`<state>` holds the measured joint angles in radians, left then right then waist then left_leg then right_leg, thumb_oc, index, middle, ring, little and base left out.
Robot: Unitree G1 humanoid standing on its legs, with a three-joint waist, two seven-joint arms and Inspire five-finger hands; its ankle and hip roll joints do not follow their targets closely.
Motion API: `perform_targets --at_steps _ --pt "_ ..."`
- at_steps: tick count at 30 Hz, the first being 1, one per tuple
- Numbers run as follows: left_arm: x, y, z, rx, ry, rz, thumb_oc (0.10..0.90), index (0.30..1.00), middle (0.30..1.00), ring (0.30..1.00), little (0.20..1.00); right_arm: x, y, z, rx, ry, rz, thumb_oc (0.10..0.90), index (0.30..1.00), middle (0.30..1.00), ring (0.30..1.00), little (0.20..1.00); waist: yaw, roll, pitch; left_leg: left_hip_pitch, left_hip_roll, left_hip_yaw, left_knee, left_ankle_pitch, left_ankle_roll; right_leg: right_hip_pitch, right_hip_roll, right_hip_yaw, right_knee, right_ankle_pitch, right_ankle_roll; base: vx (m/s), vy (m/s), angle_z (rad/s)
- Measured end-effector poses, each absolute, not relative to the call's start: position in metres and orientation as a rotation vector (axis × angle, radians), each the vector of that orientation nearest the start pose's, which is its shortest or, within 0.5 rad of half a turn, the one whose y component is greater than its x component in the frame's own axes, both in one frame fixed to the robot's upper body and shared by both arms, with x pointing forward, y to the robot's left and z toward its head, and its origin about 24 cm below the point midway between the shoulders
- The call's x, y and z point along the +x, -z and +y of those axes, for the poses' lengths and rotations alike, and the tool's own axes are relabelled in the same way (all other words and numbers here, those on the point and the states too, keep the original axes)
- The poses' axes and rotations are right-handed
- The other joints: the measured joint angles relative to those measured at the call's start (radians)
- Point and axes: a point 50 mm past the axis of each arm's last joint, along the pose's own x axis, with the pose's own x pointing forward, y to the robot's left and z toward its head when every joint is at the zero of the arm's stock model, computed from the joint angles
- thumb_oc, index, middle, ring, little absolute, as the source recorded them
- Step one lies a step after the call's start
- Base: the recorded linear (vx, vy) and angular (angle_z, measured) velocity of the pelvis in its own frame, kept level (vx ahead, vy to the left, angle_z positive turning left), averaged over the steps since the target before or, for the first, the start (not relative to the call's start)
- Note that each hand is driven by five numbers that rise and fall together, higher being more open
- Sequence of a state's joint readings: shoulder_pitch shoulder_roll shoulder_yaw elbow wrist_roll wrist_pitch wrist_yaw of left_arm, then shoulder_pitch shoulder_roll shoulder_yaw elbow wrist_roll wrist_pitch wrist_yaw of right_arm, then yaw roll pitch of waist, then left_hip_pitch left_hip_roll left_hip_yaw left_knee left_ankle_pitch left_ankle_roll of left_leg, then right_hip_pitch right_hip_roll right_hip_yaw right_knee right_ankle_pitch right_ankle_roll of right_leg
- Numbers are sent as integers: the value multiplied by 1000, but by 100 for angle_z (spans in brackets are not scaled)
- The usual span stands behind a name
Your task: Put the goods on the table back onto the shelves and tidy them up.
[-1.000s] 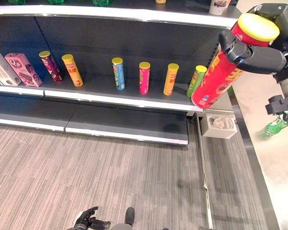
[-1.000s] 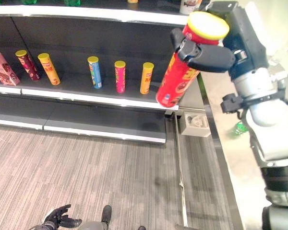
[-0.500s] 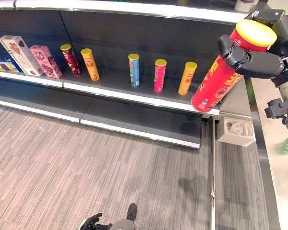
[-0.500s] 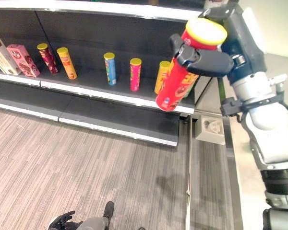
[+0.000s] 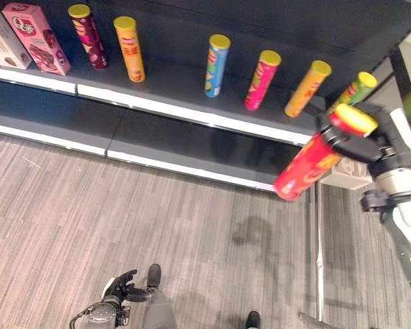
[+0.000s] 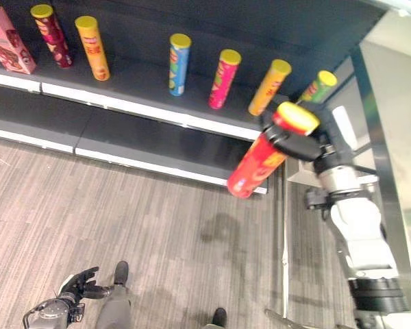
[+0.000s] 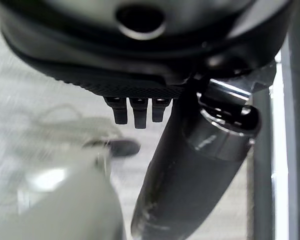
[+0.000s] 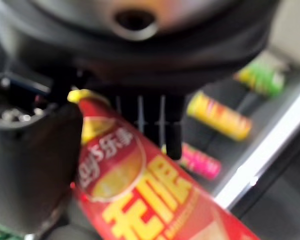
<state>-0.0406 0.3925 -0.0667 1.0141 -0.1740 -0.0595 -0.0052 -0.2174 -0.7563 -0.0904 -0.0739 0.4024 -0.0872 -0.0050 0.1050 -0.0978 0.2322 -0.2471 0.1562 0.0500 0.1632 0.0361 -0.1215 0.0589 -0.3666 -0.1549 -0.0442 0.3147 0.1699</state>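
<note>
My right hand (image 5: pixel 374 142) is shut on a tall red can with a yellow lid (image 5: pixel 309 164), gripping it near the top. The can hangs tilted, its base pointing down and left, in front of the right end of the dark shelf (image 5: pixel 192 113). In the right wrist view the red can (image 8: pixel 145 200) lies between the thumb (image 8: pixel 30 165) and the fingers (image 8: pixel 162 122). On the shelf stand several slim cans: maroon (image 5: pixel 88 35), orange (image 5: pixel 129 48), blue (image 5: pixel 216 65), pink (image 5: pixel 262 70), yellow (image 5: pixel 307 88) and green (image 5: pixel 349 91). My left hand (image 5: pixel 121 286) hangs low, open and holding nothing.
A pink box (image 5: pixel 35 38) and a white box (image 5: pixel 0 41) stand at the shelf's left end. Below runs a bare lower shelf board (image 5: pixel 185 147). A metal table edge (image 6: pixel 378 164) borders the right side. Grey wood-look floor (image 5: pixel 157 226) lies in front.
The whole view has shifted, so the camera moved. My right hand still holds the red can, which now sits lower, against the lower shelf's front edge rather than up at can height.
</note>
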Motion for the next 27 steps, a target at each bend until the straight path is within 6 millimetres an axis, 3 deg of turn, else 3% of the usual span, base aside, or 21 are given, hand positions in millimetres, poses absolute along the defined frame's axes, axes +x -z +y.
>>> perform_targets --at_steps 1,3,4,5,6,8,9,10,12,16,21,24,27 --pt "157 111 291 252 -213 876 800 900 900 900 900 277 -197 -261 -356 -11 -446 400 300 300 300 300 0 0 0 -1 -10 20 11 -14 12 -21 -15 7 16 46 4 37 355 -54" --pt "158 102 309 300 -253 863 800 900 900 900 900 279 -212 -253 -363 -32 -510 400 300 300 300 300 -10 -14 6 11 -36 74 -1 -30 44 -78 -33 27 48 114 -57 98 432 -49" --pt "157 99 317 298 -284 858 800 900 900 900 900 278 -214 -253 -361 -30 -518 400 300 300 300 300 -15 -16 7 18 -34 74 -11 -27 53 -81 -34 27 57 119 -64 108 387 -34" --pt "157 96 323 304 -310 860 800 900 900 900 900 278 -215 -253 -369 -29 -520 400 300 300 300 300 -16 -17 11 63 -31 81 -83 -9 76 -109 -5 67 70 -7 59 105 376 -27" --pt "157 97 322 291 -317 861 800 900 900 900 900 278 -218 -254 -380 -31 -526 400 300 300 300 300 -21 -7 16 89 -26 81 -130 13 86 -108 38 89 29 -71 96 75 348 -23" --pt "156 98 322 290 -324 865 800 900 900 900 900 276 -227 -257 -414 -23 -549 400 300 300 300 300 -37 -9 14 127 -35 79 -197 43 81 -130 127 110 -59 -128 96 43 231 15" --pt "155 99 322 283 -325 869 800 900 900 900 900 275 -228 -259 -411 -13 -556 400 300 300 300 300 -66 -17 12 144 -58 60 -222 63 69 -143 194 126 -59 -103 83 30 139 36" --pt "153 104 314 261 -317 877 800 900 900 900 900 275 -228 -260 -416 -9 -554 400 300 300 300 300 -62 -18 9 160 -78 59 -236 63 67 -139 192 62 -39 -130 41 51 195 27" --pt "147 114 298 224 -284 898 800 900 900 900 900 275 -229 -260 -415 -6 -559 400 300 300 300 300 -71 13 -4 164 -70 58 -251 67 61 -138 190 91 -45 -129 46 79 101 3" --pt "142 124 276 180 -247 917 800 900 900 900 900 275 -231 -262 -430 -1 -559 400 300 300 300 300 -72 17 -1 165 -70 52 -253 73 51 -137 201 91 -46 -131 47 77 -34 1" --pt "147 120 280 190 -252 899 800 900 900 900 900 274 -232 -261 -432 2 -568 400 300 300 300 300 -73 1 14 157 -47 14 -253 80 32 -123 208 108 -47 -167 58 140 -227 16" --pt "151 116 283 197 -258 878 800 900 900 900 900 274 -246 -258 -452 -9 -618 400 300 300 300 300 -69 3 32 140 -25 -10 -253 89 9 -122 227 103 -48 -214 10 173 -204 17" --pt "147 120 278 163 -265 886 800 900 900 900 900 272 -256 -254 -473 -23 -657 400 300 300 300 300 -64 20 46 129 2 -25 -253 97 -8 -123 258 77 -47 -225 -4 269 -177 10"
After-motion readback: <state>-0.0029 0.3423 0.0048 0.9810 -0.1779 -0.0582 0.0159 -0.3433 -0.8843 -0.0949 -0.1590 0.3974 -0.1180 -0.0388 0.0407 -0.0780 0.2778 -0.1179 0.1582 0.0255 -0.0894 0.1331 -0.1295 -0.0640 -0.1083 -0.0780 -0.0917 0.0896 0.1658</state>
